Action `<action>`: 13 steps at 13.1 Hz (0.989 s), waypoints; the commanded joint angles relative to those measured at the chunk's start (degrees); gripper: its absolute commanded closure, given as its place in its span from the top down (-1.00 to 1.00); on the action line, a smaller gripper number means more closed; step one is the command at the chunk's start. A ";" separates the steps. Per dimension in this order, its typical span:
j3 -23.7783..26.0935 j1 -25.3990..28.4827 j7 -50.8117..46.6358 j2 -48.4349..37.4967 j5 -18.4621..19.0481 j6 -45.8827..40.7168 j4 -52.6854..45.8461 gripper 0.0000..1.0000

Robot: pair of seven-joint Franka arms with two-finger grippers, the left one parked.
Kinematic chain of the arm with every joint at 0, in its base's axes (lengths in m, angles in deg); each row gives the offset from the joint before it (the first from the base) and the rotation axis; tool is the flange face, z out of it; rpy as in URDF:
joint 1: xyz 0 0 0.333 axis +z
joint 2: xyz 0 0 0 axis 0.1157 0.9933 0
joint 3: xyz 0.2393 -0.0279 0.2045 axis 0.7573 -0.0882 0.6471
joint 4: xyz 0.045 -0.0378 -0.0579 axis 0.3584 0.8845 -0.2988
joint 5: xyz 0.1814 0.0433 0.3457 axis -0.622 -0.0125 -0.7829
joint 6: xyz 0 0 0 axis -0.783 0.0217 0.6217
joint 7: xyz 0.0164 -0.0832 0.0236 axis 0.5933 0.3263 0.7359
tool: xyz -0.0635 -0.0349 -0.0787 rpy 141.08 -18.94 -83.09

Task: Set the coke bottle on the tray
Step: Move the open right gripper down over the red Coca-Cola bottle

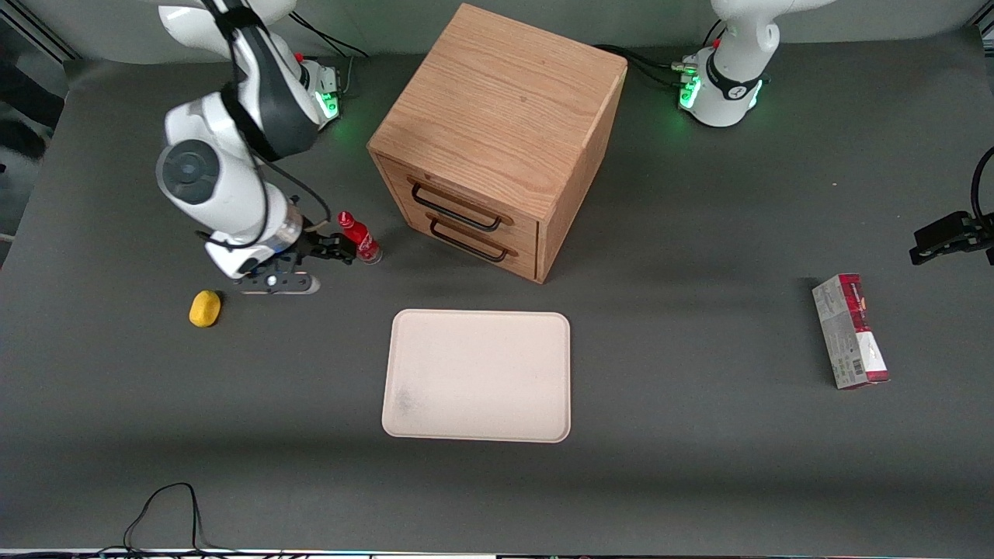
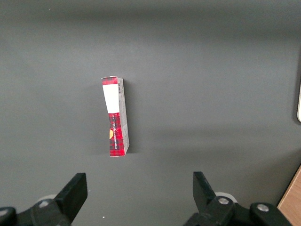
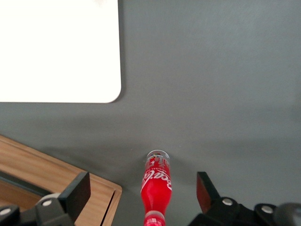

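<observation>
While the tray [image 1: 477, 376] lies bare on the dark table [image 1: 699, 466], nearer to the front camera than the wooden drawer cabinet [image 1: 497, 140], we note the surrounding items in order across the front view. We find a yellow lemon-like object [image 1: 205, 308] toward the working arm's end of the table. Just beside it, farther from the camera, the gripper [image 1: 342, 252] sits high over the table with its fingers [image 3: 79, 190] spread wide, one on each side of the coke bottle [image 1: 359, 237] without touching it. We see the bottle standing on the table, apart from the tray, close to the cabinet's drawer front. Both cabinet drawers appear closed. We locate a red-and-grey carton [image 1: 850, 331] toward the parked arm's end, well apart from the tray.
</observation>
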State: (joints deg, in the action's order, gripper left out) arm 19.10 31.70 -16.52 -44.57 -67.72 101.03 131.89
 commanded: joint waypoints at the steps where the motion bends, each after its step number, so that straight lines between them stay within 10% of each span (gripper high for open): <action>1: -0.68 0.61 -0.86 -5.19 -0.91 4.21 8.50 1.00; 13: -0.59 3.86 -3.84 -10.64 -0.99 10.10 20.82 1.00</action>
State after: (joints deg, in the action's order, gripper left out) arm 18.98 34.69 -18.76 -53.93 -67.74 109.98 151.03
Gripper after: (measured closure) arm 0.000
